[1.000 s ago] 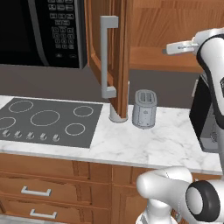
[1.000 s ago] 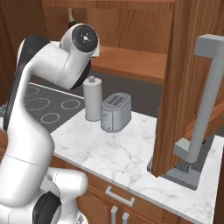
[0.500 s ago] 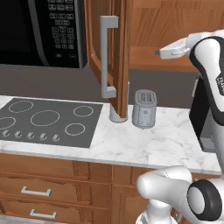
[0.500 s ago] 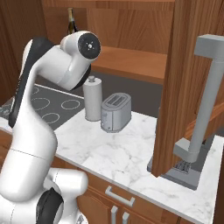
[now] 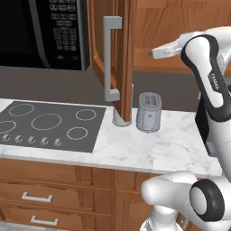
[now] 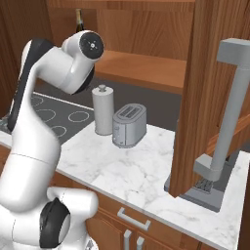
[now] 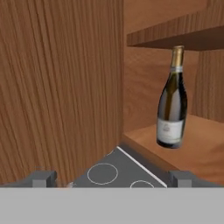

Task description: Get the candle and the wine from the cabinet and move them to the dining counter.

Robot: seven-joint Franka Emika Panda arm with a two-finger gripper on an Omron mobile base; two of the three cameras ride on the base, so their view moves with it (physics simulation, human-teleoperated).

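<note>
Wine (image 7: 172, 105) upright near cabinet (image 7: 61, 87) shelf edge, clear around.

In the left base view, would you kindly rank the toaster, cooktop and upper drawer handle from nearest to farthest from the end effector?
1. Toaster, on the counter below the end effector.
2. Cooktop, lower left.
3. Upper drawer handle, lowest, far left.

My arm's shell (image 5: 212, 85) is smooth glossy white plastic. The cabinet (image 7: 61, 87) is warm, streaky-grained wood, matt — its bar handle (image 5: 109, 58) looks like flat grey metal. The wine (image 7: 172, 105) is dark glossy glass with a pale paper label. The worktop (image 5: 153, 149) is polished veined marble; the toaster (image 5: 148, 112) is brushed grey metal.
</note>
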